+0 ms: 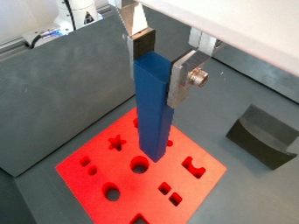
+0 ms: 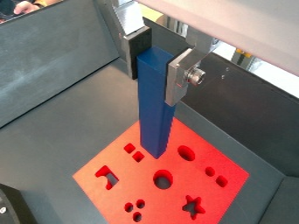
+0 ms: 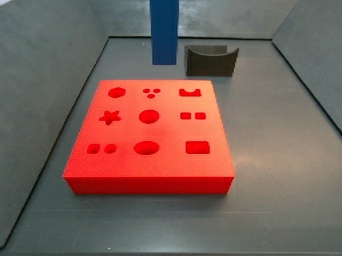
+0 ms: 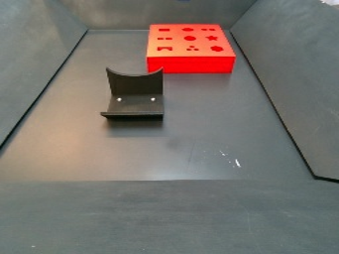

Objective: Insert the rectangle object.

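Note:
My gripper (image 1: 162, 66) is shut on the top of the rectangle object (image 1: 152, 122), a tall plain blue bar that hangs upright from the silver fingers (image 1: 184, 80). Both wrist views show this grip (image 2: 158, 68). The bar's (image 2: 155, 114) lower end is above the flat red block with shaped holes (image 1: 82, 162), near a round hole, and is not touching it. In a side view only the bar (image 3: 162, 30) shows, above the far side of the red block (image 3: 167, 170); the gripper is cut off by the frame. In a side view the red block (image 4: 189, 62) lies at the far end and the bar is out of view.
The dark fixture with a curved notch (image 3: 211, 60) stands on the grey floor beyond the red block's far right corner. It also shows in a side view (image 4: 133, 96) and a wrist view (image 1: 263, 136). Grey sloping walls (image 3: 54, 60) enclose the floor.

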Available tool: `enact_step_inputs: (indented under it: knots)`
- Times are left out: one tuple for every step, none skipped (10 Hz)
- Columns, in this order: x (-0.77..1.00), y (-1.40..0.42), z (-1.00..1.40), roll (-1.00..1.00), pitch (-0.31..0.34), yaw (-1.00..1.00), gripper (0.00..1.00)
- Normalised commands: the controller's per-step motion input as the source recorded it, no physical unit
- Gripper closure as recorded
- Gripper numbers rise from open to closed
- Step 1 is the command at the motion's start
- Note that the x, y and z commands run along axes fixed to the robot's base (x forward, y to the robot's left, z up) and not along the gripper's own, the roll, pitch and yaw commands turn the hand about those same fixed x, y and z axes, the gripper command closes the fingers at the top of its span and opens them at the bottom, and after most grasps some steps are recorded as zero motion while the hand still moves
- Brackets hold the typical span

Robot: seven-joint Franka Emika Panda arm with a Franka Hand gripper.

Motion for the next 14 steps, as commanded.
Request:
enact_step_inputs:
  knots:
    - [0.00, -0.13, -0.03, -0.06, 0.000, 0.02, 1.00]
    - [0.56, -0.81, -0.40, 0.08, 0.000, -0.08, 1.00]
    - [0.63, -0.78, -0.59, 0.09, -0.064, -0.07, 1.00]
    - [0.71, -0.76, -0.61, 0.05, -0.074, -0.06, 1.00]
    - [0.93, -0.51, -0.93, 0.03, -0.059, -0.02, 1.00]
    - [1.00, -0.10, -0.83, -0.04, -0.017, 0.00, 1.00]
    - [0.76, 0.00, -0.82, 0.03, -0.011, 0.09, 1.00]
    - [0.76, -0.09, -0.66, 0.09, 0.000, 0.13, 1.00]
    - [0.68, -0.05, -0.64, 0.06, -0.016, 0.05, 1.00]
    - [0.46, -0.10, -0.29, 0.04, 0.000, 0.11, 1.00]
    - [0.07, -0.12, 0.00, 0.00, 0.000, 0.00, 1.00]
    - [0.10, -0.25, 0.00, 0.01, 0.000, 0.00, 1.00]
    - [0.03, -0.28, 0.00, 0.06, 0.000, 0.00, 1.00]
    - [0.00, -0.09, 0.00, 0.10, 0.000, 0.01, 1.00]
